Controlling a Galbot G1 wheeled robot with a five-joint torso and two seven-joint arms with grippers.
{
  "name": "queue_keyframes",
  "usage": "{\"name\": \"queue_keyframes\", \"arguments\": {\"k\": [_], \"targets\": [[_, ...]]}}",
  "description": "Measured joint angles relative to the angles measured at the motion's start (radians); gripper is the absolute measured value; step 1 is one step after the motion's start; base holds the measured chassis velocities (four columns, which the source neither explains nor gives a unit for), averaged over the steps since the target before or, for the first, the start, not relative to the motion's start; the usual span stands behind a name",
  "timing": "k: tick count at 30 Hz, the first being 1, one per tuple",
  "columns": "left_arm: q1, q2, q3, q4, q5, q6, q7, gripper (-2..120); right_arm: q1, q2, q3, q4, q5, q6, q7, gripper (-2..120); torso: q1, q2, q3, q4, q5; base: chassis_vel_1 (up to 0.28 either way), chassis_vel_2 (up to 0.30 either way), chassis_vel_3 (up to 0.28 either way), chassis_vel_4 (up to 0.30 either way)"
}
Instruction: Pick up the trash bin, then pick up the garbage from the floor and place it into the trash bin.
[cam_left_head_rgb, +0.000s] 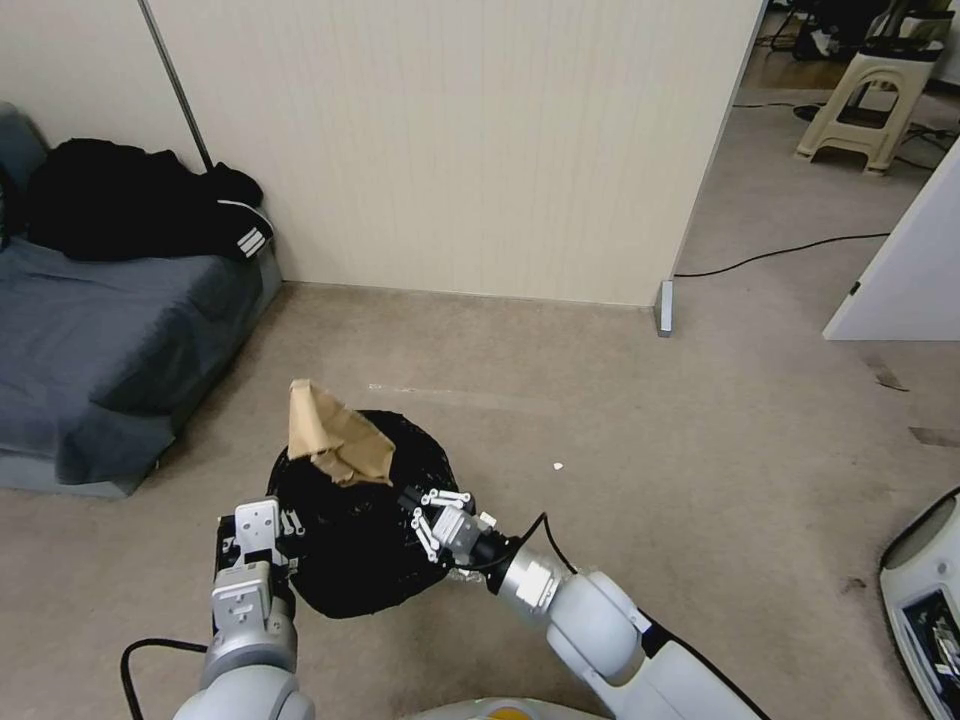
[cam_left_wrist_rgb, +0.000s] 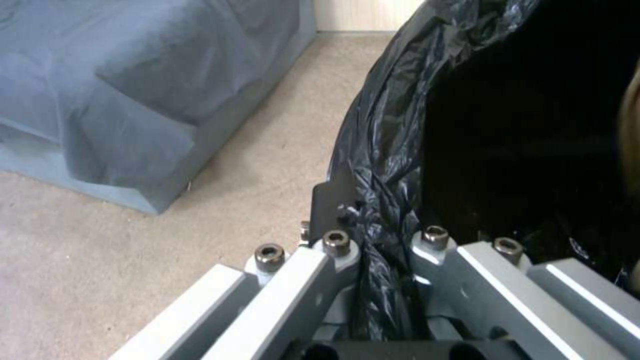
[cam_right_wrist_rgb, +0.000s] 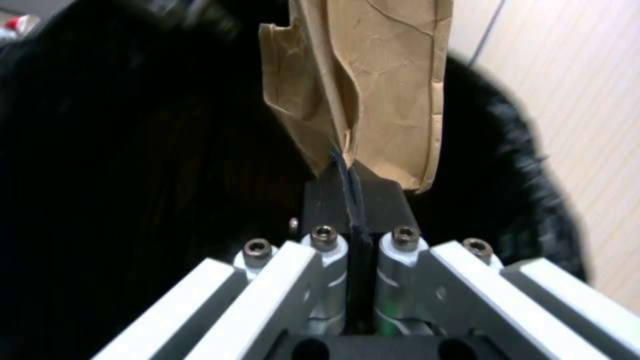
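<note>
Placing step in hand, by the look of it. Small round trash bin lined with a crinkly black plastic bag (cam_left_head_rgb: 360, 545) held up off the beige-brown short-pile carpet floor (cam_left_head_rgb: 620, 430), pinched at its left rim by the left end effector (cam_left_wrist_rgb: 383, 235): one finger outside, one inside, clamped onto the folded liner, as seen in the left wrist view. White bin wall hidden under the liner, so only the black bag visible.

Crumpled tan paper piece of garbage (cam_left_head_rgb: 335, 435) standing up over the bin's mouth, toward the far-left part of the rim in the head view. Right end effector (cam_left_head_rgb: 412, 500) reaching in from the right over the bin opening, fingers pressed together on the lower edge of the tan paper (cam_right_wrist_rgb: 373, 95), dark pads nipping a thin fold of it in the right wrist view.

Judged nearly finished for this item: paper above the opening but not yet let go, and partly leaning out past the rim. Next move likely calls for bringing the paper more squarely over the dark interior, lowering a little, then parting the fingers so the piece drops inside rather than tipping over the edge. Steady left hold needed meanwhile, the thin liner being all that is gripped.

Small white scrap (cam_left_head_rgb: 557, 466) lying on the carpet to the right of the bin, well apart from both arms.
</note>
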Motion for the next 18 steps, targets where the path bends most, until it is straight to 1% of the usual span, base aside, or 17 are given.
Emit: {"name": "queue_keyframes", "arguments": {"k": [2, 9, 10, 11, 13, 14, 17, 18], "targets": [[-0.001, -0.001, 0.001, -0.001, 0.0, 0.0, 0.0, 1, -0.001, 0.005, -0.009, -0.022, -0.018, 0.007, 0.0, 0, 0.0, 0.0, 0.0, 0.0, 0.0, 0.0, 0.0, 0.0, 0.0], [-0.004, -0.004, 0.002, -0.001, 0.001, 0.001, 0.0, 1, -0.001, 0.004, -0.02, -0.04, -0.05, 0.012, -0.001, 0, 0.0, 0.0, 0.0, 0.0, 0.0, 0.0, 0.0, 0.0, 0.0], [-0.004, -0.004, 0.002, -0.001, 0.001, 0.001, 0.0, 1, -0.003, 0.002, -0.021, -0.042, -0.058, 0.017, -0.001, 6, 0.0, 0.0, 0.0, 0.0, -0.0001, 0.0, 0.0, 0.0, 0.0], [-0.004, -0.004, 0.002, -0.001, 0.001, 0.001, 0.0, 1, -0.003, 0.002, -0.021, -0.042, -0.058, 0.017, -0.001, 6, 0.0, 0.0, 0.0, 0.0, -0.0001, 0.0, 0.0, 0.0, 0.0], [-0.007, -0.005, 0.001, -0.001, 0.001, 0.002, 0.001, 1, -0.008, -0.002, -0.022, -0.045, -0.068, 0.023, -0.001, 15, 0.0, 0.0, 0.0, 0.0, -0.0001, 0.0, 0.0, 0.0, 0.0], [-0.007, -0.005, 0.001, -0.001, 0.001, 0.002, 0.001, 1, -0.008, -0.002, -0.022, -0.045, -0.068, 0.023, -0.001, 15, 0.0, 0.0, 0.0, 0.0, -0.0001, 0.0, 0.0, 0.0, 0.0], [-0.007, -0.004, -0.001, -0.001, 0.001, 0.003, 0.001, 1, -0.018, -0.005, -0.019, -0.047, -0.075, 0.031, -0.001, 30, 0.0, 0.0, 0.0, 0.0, 0.0, 0.0, 0.0, 0.0, 0.0], [-0.007, -0.004, -0.001, -0.001, 0.001, 0.003, 0.001, 1, -0.018, -0.005, -0.019, -0.047, -0.075, 0.031, -0.001, 30, 0.0, 0.0, 0.0, 0.0, 0.0, 0.0, 0.0, 0.0, 0.0]]}}
